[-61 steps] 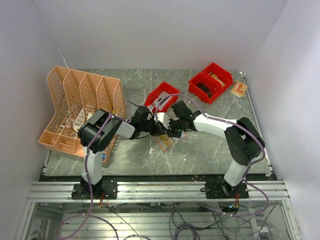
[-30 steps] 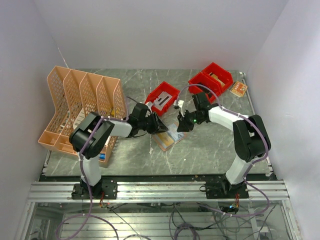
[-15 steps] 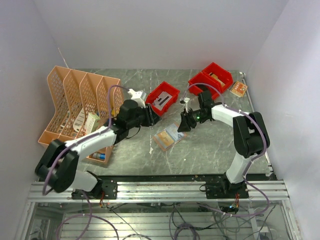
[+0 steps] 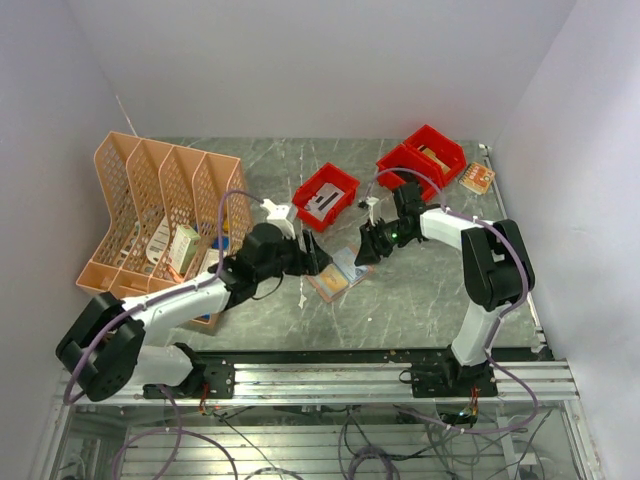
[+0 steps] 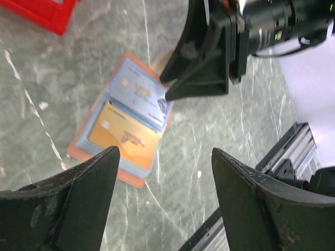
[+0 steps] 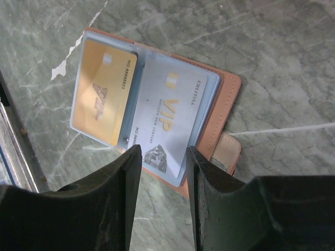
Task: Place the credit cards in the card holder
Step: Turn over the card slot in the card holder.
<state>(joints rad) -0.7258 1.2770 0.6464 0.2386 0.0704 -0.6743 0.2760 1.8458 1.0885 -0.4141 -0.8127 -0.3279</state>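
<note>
1 high overview; 2 wrist closeups share card holder (image 6: pixel 226 102).

Holder: the flat tan leather-like folding card holder (image 4: pixel 335 275) lies open near the middle of the grey marbled counter (image 4: pixel 420 295).
Pockets: a gold plastic card (image 6: pixel 103 99) and a pale plastic VIP credit card (image 6: pixel 172 112) sit side by side inside.
Claws: the left claw (image 4: pixel 312 258) is at the holder's left and the right claw (image 4: pixel 362 252) at its right (both hang over it).
Behind: a square red plastic bin (image 4: pixel 325 195).
Far left: a peach mesh file rack (image 4: pixel 160 210).
</note>
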